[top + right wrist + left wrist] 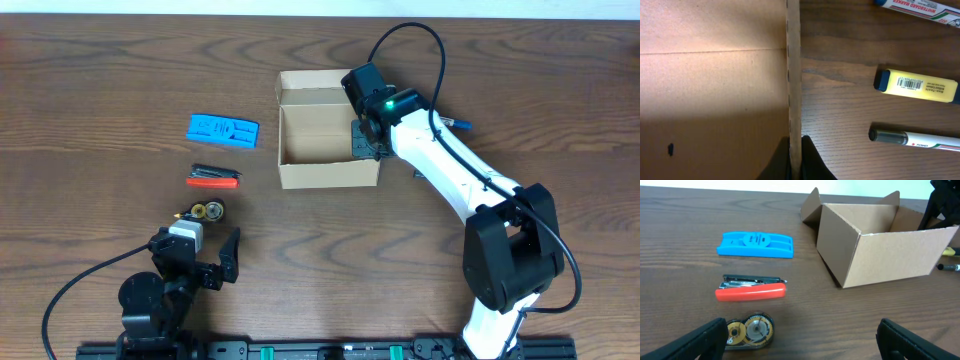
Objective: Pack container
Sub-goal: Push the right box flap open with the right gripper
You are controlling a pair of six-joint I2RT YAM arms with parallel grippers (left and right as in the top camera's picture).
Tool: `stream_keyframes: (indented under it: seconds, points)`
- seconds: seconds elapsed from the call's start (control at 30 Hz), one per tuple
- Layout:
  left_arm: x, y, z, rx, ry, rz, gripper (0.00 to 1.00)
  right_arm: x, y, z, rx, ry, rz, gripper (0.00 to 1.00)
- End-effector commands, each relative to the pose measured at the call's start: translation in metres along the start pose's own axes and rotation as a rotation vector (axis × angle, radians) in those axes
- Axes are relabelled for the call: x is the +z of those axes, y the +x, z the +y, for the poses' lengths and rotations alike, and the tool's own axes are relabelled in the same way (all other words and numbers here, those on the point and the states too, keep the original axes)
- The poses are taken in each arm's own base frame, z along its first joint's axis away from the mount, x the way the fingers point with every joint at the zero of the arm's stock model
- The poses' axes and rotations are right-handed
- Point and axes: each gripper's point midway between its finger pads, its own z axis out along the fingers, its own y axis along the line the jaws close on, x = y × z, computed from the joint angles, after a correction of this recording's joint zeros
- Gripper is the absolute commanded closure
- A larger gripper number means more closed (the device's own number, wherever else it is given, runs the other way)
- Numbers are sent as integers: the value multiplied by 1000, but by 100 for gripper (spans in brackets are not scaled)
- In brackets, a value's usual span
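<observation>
- the right gripper [795, 144] is pinching the container's [330, 172] right wall, upper centre overhead.
- the left gripper [800, 337] is hanging wide open, lower left overhead, near a red stapler [751, 288].

The box [330, 173] sits mid-table [100, 80]. Left of it lie a flat case [223, 130], a stapler [213, 178] and a tape roll [203, 211], each nearer the robot. A marker [917, 7], a highlighter [917, 86] and a pen [915, 139] lie right of the box.
</observation>
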Motion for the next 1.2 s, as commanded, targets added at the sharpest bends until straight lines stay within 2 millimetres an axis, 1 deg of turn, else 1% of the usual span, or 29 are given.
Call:
stream_keyframes:
  seconds: [0.0, 0.07, 0.1, 0.13, 0.17, 0.23, 0.27, 0.37, 0.43, 0.47, 0.53, 0.63, 0.73, 0.8, 0.87, 1.03, 1.1, 1.17]
  points:
    - [3, 9, 0, -13, 7, 18, 5, 5, 8, -10, -39, 55, 14, 99]
    - [3, 9, 0, -13, 7, 18, 5, 5, 8, -10, -38, 55, 14, 98]
    - [3, 9, 0, -13, 7, 18, 5, 5, 8, -10, -38, 54, 14, 82]
    - [3, 9, 0, -13, 7, 18, 4, 5, 8, -10, -38, 55, 14, 59]
    - [3, 9, 0, -13, 7, 18, 5, 5, 8, -10, -39, 55, 15, 46]
    - [3, 9, 0, -13, 7, 18, 5, 5, 9, -10, -39, 53, 20, 27]
    - [3, 9, 0, -13, 7, 18, 5, 5, 10, -10, -39, 50, 24, 20]
    - [3, 9, 0, -13, 7, 18, 5, -1, 12, -6, -37, 19, 33, 12]
    - [3, 9, 0, -13, 7, 18, 5, -10, 10, -5, -32, -2, 21, 3]
    - [3, 9, 0, -13, 7, 18, 4, -19, 8, -5, -28, -18, 4, 1]
    - [3, 9, 0, -13, 7, 18, 5, -36, 2, -7, -19, -35, -34, 1]
    - [3, 9, 0, -13, 7, 18, 5, -72, -7, -13, 3, -72, -112, 1]
    - [3, 9, 0, -13, 7, 18, 4, -109, -10, -26, 30, -100, -180, 1]
    - [3, 9, 0, -13, 7, 18, 4, -126, -7, -34, 34, -105, -197, 1]
    - [3, 9, 0, -13, 7, 18, 5, -139, 0, -42, 0, -100, -200, 1]
    - [3, 9, 0, -13, 7, 18, 4, -155, 28, -58, -43, -75, -144, 1]
    - [3, 9, 0, -13, 7, 18, 5, -161, 35, -60, -48, -84, -133, 1]
    - [3, 9, 0, -13, 7, 18, 5, -166, 41, -56, -73, -119, -138, 1]
